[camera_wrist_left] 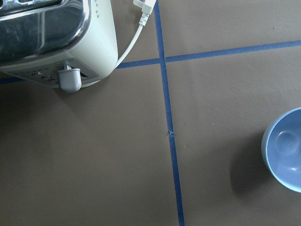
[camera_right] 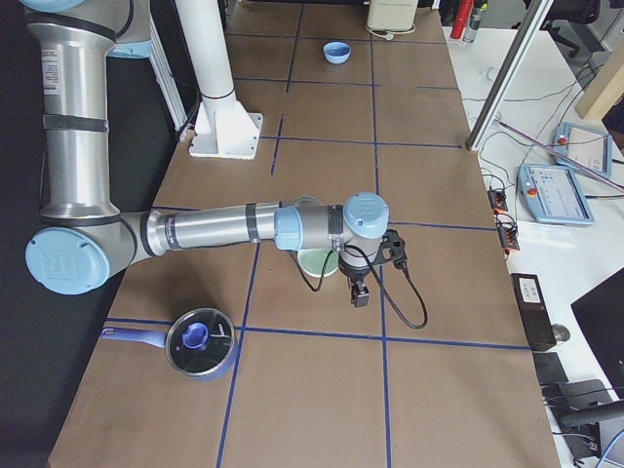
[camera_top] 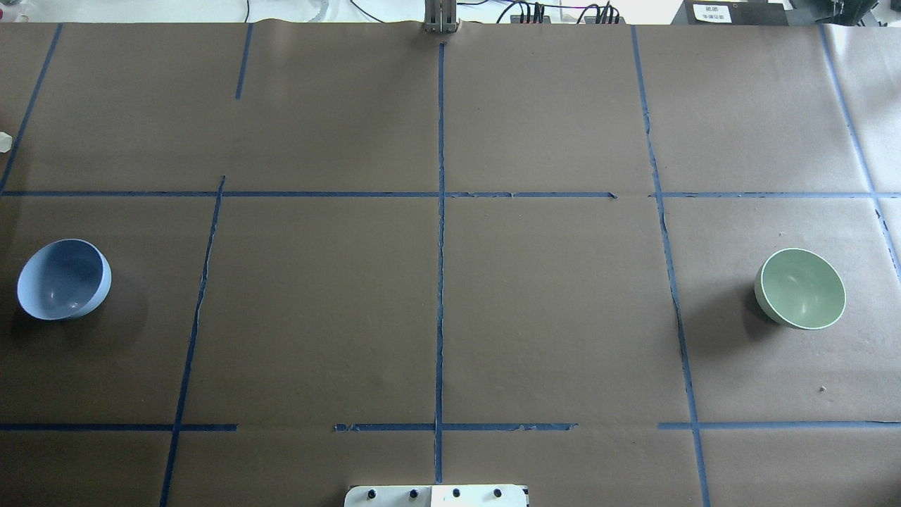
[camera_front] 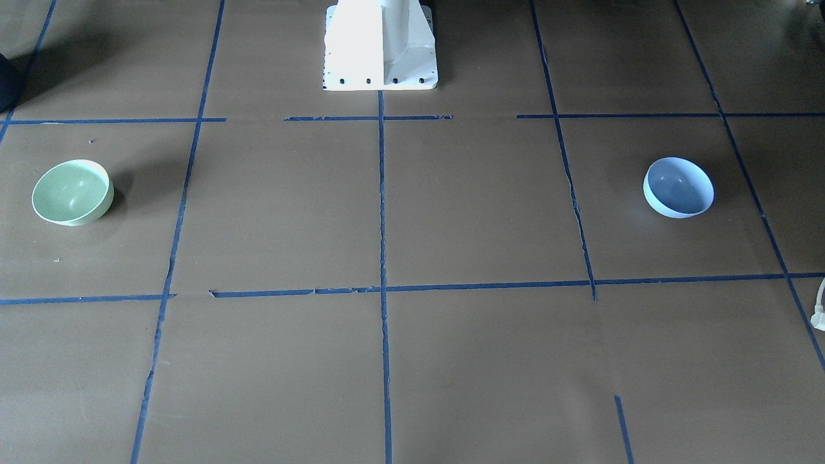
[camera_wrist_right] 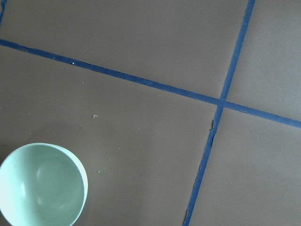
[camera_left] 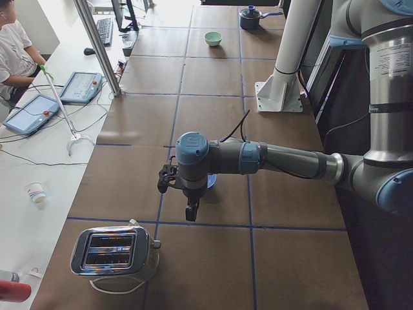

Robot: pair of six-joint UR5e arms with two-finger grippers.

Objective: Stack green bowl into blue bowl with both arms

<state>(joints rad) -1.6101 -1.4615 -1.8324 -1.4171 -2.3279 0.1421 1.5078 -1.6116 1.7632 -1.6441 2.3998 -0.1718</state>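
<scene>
Brown-papered table, gridded with blue tape lines, fills my screens. My left gripper points down above the paper, close by the small, round, smooth periwinkle-blue bowl. Its jaws are parted. The same goes for the right gripper, which points down just beside the small, round, glossy mint-green bowl. Behind them, the silver-grey left arm and right arm reach out level over the table. Both bowls sit upright and empty, well apart at opposite ends, blue on my left and green on my right. A shiny chrome toaster stands near the blue one, and a lidded pot with a blue handle stands near the green one.
</scene>
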